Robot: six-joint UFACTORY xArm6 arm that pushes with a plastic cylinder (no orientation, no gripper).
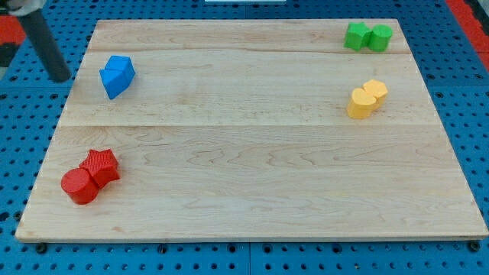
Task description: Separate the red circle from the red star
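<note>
The red circle lies near the board's bottom left corner. The red star touches it, just up and to its right. My tip is at the view's upper left, off the board's left edge, far above the two red blocks and to the left of the blue blocks.
Two blue blocks sit pressed together at the upper left. Two green blocks sit together at the top right corner. Two yellow blocks sit together at the right. The wooden board rests on a blue pegboard.
</note>
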